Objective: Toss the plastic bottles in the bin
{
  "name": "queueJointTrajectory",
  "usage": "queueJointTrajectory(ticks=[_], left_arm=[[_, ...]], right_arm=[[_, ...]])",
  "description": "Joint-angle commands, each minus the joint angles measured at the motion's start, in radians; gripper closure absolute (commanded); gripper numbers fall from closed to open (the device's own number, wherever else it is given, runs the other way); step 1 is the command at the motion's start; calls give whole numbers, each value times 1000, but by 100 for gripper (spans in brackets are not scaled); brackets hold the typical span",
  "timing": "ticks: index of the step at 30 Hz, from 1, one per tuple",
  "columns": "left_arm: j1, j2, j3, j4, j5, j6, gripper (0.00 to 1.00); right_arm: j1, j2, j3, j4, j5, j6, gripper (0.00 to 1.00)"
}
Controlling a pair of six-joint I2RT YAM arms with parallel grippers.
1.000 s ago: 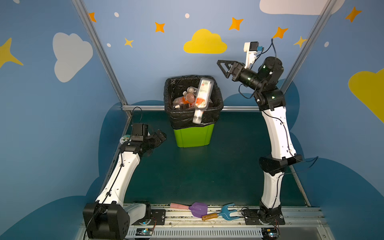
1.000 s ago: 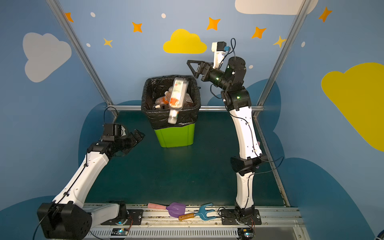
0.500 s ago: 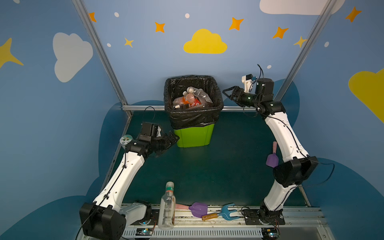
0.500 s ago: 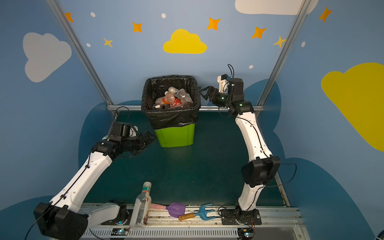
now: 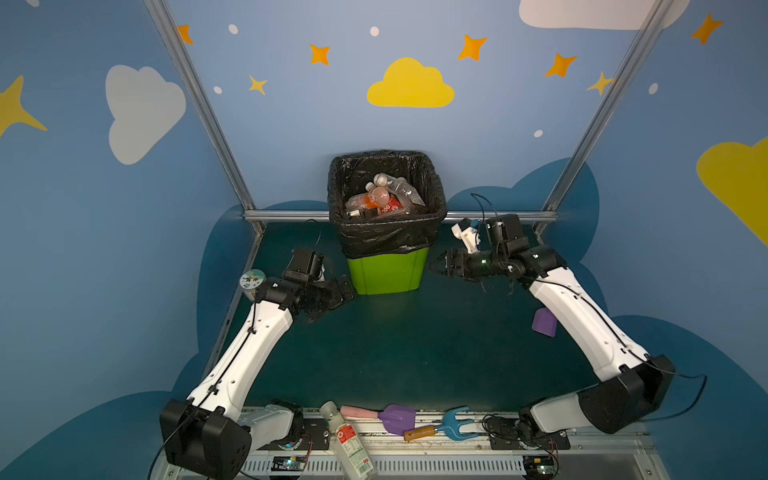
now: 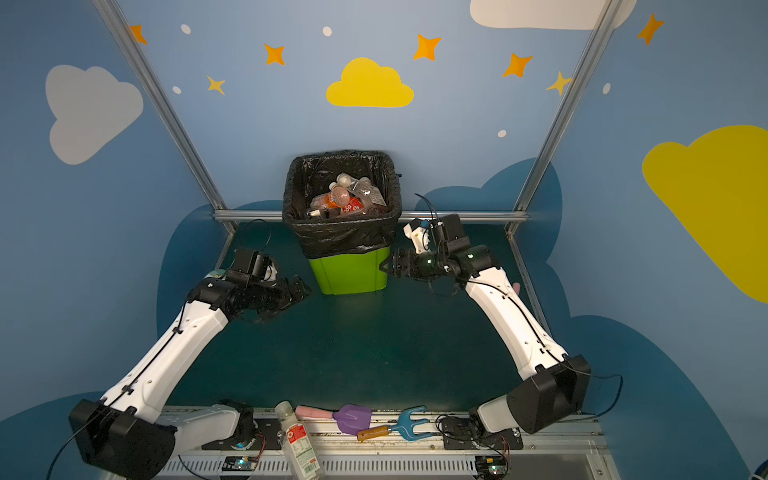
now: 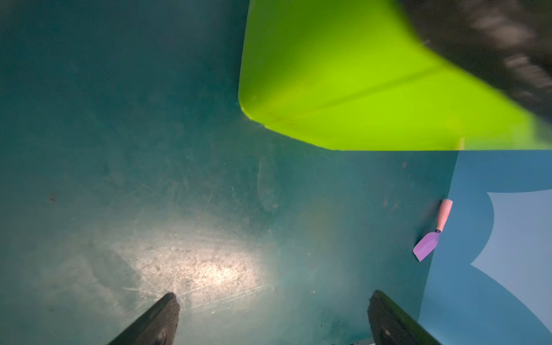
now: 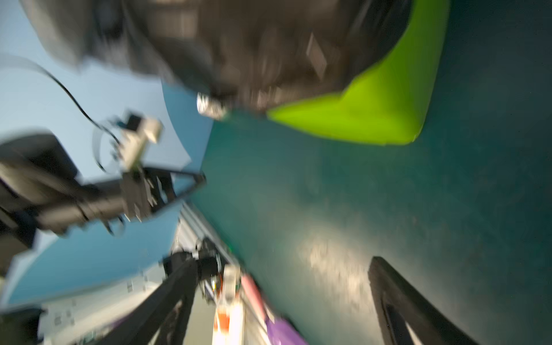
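The bin (image 5: 386, 272) (image 6: 353, 272), lime green with a black bag over its rim, stands at the back middle, and several plastic bottles (image 5: 380, 199) (image 6: 343, 199) lie heaped inside it. One more clear bottle (image 5: 349, 444) (image 6: 300, 446) with a red-marked label lies across the front rail. My left gripper (image 5: 345, 286) (image 6: 301, 286) hangs open and empty just left of the bin's base. In the left wrist view the left gripper (image 7: 273, 301) is over bare floor near the bin (image 7: 328, 89). My right gripper (image 5: 438, 266) (image 6: 388, 266) (image 8: 280, 263) is open and empty beside the bin's right wall (image 8: 373, 104).
A purple shovel with a pink handle (image 5: 395, 417) and a blue rake (image 5: 453, 426) lie on the front rail. Another purple shovel (image 5: 544, 324) (image 7: 427, 245) lies by the right wall, partly behind my right arm. A round-lidded jar (image 5: 252, 279) sits behind my left wrist.
My right arm has dropped from above the bin to beside its right wall. My left gripper has moved toward the bin's base. A bottle seen at the bin's rim now lies on the front rail.
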Motion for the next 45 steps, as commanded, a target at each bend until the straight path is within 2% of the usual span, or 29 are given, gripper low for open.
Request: queueJointTrajectory(ticks=[1,4,7,8,11,13,16,18,21,24,27,30,35,45], left_arm=[[-9,-65,101,-174,-45,48,1],[-41,-164,71,-243,-26,-16,5],[-100,-253,28,-382,5,-133,18],[-137,-277,17,-433,5,-189,23],[-339,-385,-39,-552,-50,-437,32],[-494,-463,-99,-601,-120,-618,33],[-673,-495,-187,-632,-112,-769,31],[-772,-453,-230,-617,-77,-807,29],[-900,-325,-242,-573,-64,-833,18],[-937,-242,-293,-487,25,-838,11],[-1000,-262,-430,-296,59,-959,10],[-1077,-322,-547,-134,35,-1108,10],[-1186,-352,-604,-62,-32,-1252,2],[-1205,-210,-627,78,-42,-1240,2]], right_arm=[[43,-138,-45,-106,47,-52,12],[84,-234,-113,-125,87,-38,12],[84,-337,-203,-149,177,-21,12],[82,-366,-230,-146,188,-14,12],[81,-437,-316,-109,187,20,12],[81,-461,-360,-80,161,50,12],[83,-491,-420,-20,128,117,12],[83,-508,-445,1,117,156,12],[84,-542,-459,-1,96,177,12],[85,-591,-457,-43,108,180,12],[85,-664,-459,-74,134,195,12],[85,-721,-468,-82,135,212,12],[85,-753,-473,-99,129,220,12],[84,-768,-453,-124,140,204,12]])
